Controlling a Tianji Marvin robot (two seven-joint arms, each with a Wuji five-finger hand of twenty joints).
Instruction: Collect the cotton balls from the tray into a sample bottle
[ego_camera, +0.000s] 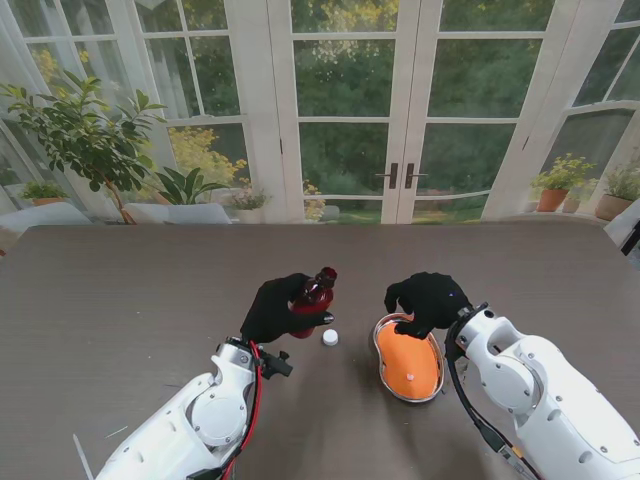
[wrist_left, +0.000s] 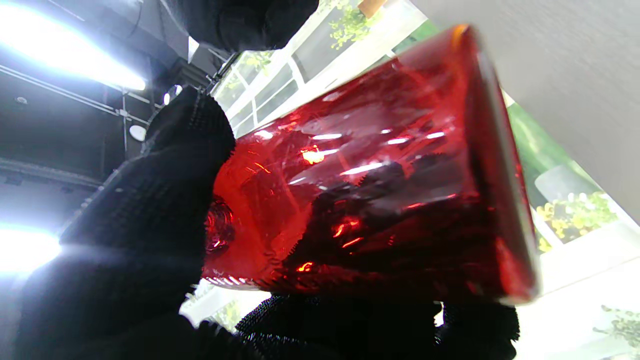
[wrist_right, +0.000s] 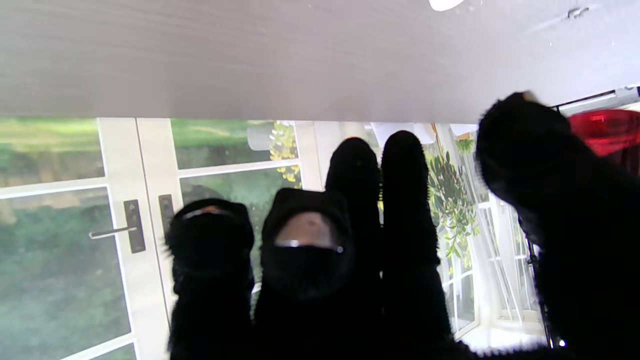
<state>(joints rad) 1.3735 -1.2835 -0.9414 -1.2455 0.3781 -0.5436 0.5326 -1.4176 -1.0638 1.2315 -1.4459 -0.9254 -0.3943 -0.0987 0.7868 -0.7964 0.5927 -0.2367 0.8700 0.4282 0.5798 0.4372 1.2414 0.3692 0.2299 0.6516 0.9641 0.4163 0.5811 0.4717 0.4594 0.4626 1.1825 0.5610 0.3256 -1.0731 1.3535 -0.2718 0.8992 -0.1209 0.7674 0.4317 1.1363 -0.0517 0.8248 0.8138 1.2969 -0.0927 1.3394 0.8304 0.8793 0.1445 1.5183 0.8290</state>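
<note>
While left hand (ego_camera: 275, 308) fingers clasp tilted red bottle (ego_camera: 314, 293), right hand (ego_camera: 428, 300) fingers curled, loosely spread, over orange tray (ego_camera: 408, 368)

The dark grey-brown wood-grain table (ego_camera: 120, 300) carries an orange oval tray (ego_camera: 408, 366) with a small white ball (ego_camera: 410, 377) in it, right of centre, and a small white cap (ego_camera: 330, 338) lying just to the tray's left.

Left hand (ego_camera: 275, 308) gripping red bottle (ego_camera: 314, 290), orange tray (ego_camera: 408, 366)

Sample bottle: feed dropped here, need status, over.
Left hand shut on red sample bottle. Right hand over orange tray, grip unclear. White cap on table between.
</note>
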